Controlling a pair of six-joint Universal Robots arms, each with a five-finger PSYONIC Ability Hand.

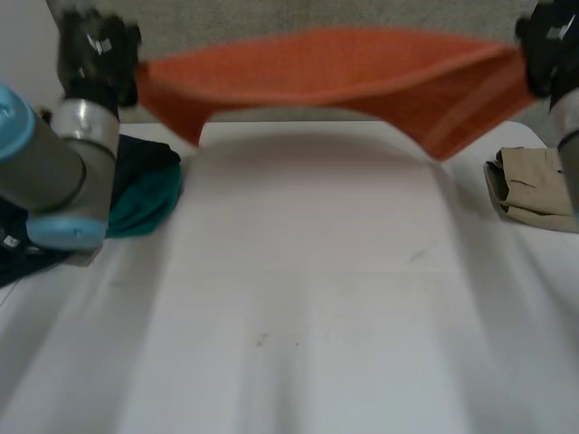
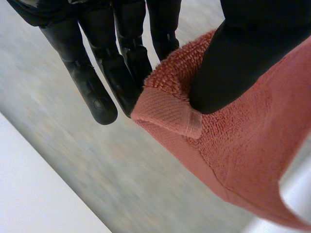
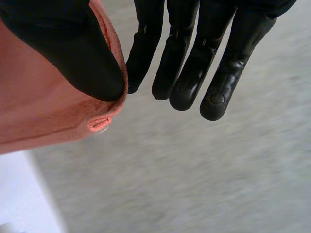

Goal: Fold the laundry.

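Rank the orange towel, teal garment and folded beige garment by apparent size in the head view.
1. orange towel, clearly largest.
2-3. teal garment and folded beige garment: they look alike and both are only partly visible, so unranked.

Orange towel (image 1: 344, 72); white table (image 1: 308, 289); beige folded garment (image 1: 534, 185); teal cloth (image 1: 145, 206).

The left arm (image 1: 45, 172) is a thick grey tube with light-blue caps (image 1: 61, 231) at its joint and a bright metal collar (image 1: 86, 122) near the wrist. The left hand (image 1: 98, 50) and right hand (image 1: 547, 45) are black, with segmented glossy fingers (image 3: 214, 94), dimpled at the tips, and broad thumbs (image 2: 233, 63).
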